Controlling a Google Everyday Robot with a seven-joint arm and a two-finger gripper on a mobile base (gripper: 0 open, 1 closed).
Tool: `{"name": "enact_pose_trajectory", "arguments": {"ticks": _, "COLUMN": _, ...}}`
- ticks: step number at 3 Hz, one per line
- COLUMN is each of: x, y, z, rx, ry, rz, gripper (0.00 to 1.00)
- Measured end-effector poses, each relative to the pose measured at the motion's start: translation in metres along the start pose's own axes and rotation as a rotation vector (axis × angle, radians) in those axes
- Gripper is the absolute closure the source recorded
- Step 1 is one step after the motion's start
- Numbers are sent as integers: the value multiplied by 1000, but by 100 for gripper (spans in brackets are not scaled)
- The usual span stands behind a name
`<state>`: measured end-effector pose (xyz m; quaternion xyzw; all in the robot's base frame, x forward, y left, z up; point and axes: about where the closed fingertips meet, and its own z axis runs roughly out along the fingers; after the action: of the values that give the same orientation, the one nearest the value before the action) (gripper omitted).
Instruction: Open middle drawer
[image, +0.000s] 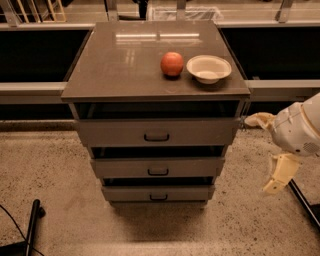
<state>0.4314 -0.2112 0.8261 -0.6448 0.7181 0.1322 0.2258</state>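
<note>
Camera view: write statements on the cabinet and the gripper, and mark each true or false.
1. The middle drawer has a small dark loop handle at the centre of its front. True.
2. The gripper clamps that handle. False: it hangs open at the view's right, apart from the cabinet.
3. An apple lies beside a white bowl. True.
4. The bowl sits inside the top drawer. False: it stands on the cabinet top.
</note>
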Motion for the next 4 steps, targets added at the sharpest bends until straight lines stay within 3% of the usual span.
{"name": "enact_pose_trajectory", "arguments": {"ticks": 1, "x": 0, "y": 18, "z": 25, "rx": -115, "ry": 57, "rz": -195, "gripper": 0}}
{"name": "enact_pose_trajectory", "arguments": {"ticks": 2, "x": 5, "y": 16, "z": 31, "rx": -143, "ry": 86, "rz": -239, "gripper": 0}}
{"name": "enact_pose_trajectory", "arguments": {"ticks": 3, "x": 2, "y": 7, "z": 62, "rx": -89, "ry": -90, "rz": -228, "gripper": 0}}
{"name": "enact_pose_trajectory", "arguments": {"ticks": 4, "x": -2, "y": 6, "z": 111, "rx": 2, "ry": -286, "rz": -243, "gripper": 0}}
